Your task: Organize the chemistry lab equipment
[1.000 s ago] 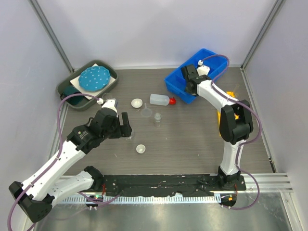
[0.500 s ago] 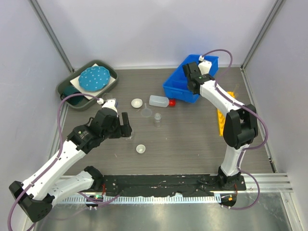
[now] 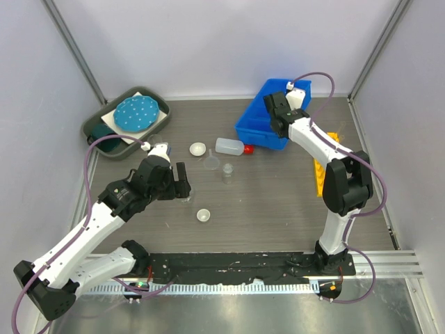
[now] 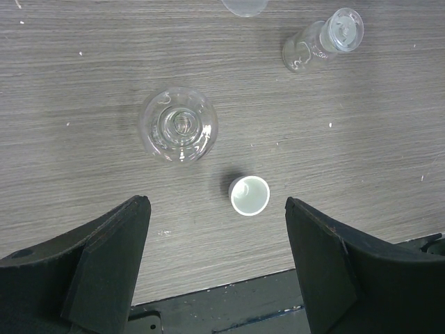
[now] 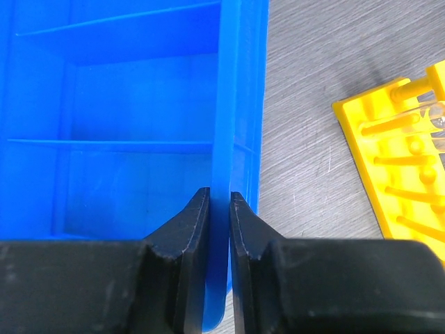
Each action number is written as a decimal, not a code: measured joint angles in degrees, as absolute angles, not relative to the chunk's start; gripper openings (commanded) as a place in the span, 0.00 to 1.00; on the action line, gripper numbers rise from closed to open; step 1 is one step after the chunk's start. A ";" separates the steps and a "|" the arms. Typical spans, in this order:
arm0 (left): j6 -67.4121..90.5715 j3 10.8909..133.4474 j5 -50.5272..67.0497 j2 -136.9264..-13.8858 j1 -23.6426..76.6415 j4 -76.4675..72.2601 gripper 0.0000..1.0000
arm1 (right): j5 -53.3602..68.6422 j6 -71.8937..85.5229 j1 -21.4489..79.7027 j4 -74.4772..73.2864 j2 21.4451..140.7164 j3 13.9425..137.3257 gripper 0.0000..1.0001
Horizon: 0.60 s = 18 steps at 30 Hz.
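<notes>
Blue plastic divided bin [image 3: 254, 126] sits at the far R of the grey wood-grain table [image 3: 278, 209], and the right gripper [image 5: 219, 198] has its two black fingers pressed together on the bin's thin upright side wall, one finger inside and one outside. Step in hand, by my reading: repositioning the bin so glassware can be sorted into it. Next move likely calls for a slow, level drag or lift, since the smooth, slick wall gives little to hold and the yellow plastic holed rack [image 5: 396, 174] lies just beside it. Inside, the bin shows flat dividers and bare compartments. Left gripper [image 4: 217, 205] hangs over the left part of the table w/ jaws wide apart, holding nothing. Below it, a small white round dish [image 4: 249, 195] sits btwn the fingers, w/ a clear glass round-bodied flask [image 4: 179, 125] upright near it, seen neck-on. A small clear glass vessel [image 4: 323, 43] stands farther off. In the top view a clear funnel [image 3: 212, 163], a second white dish [image 3: 198, 149] and a translucent bottle w/ red cap [image 3: 229, 145], lying on its side, are scattered mid-table, the bottle's cap right by the bin. Dark green tray w/ teal dotted disc [image 3: 135, 113] is at far L.
</notes>
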<state>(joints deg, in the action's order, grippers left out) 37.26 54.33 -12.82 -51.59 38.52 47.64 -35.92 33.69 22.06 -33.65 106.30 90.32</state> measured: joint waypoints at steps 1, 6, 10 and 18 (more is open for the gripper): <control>37.26 54.33 -12.82 -51.57 38.52 47.66 0.83 | -35.90 33.67 22.06 -33.34 106.30 89.80 0.01; 37.21 54.33 -12.84 -51.51 38.52 47.75 0.83 | -35.86 32.97 22.06 -32.32 106.32 88.60 0.01; 37.06 54.35 -12.84 -51.24 38.52 47.92 0.82 | -35.70 31.51 21.98 -31.64 106.50 88.25 0.01; 36.47 54.94 -12.99 -51.13 38.52 48.64 0.83 | -33.45 28.75 21.63 -28.64 106.50 83.26 0.01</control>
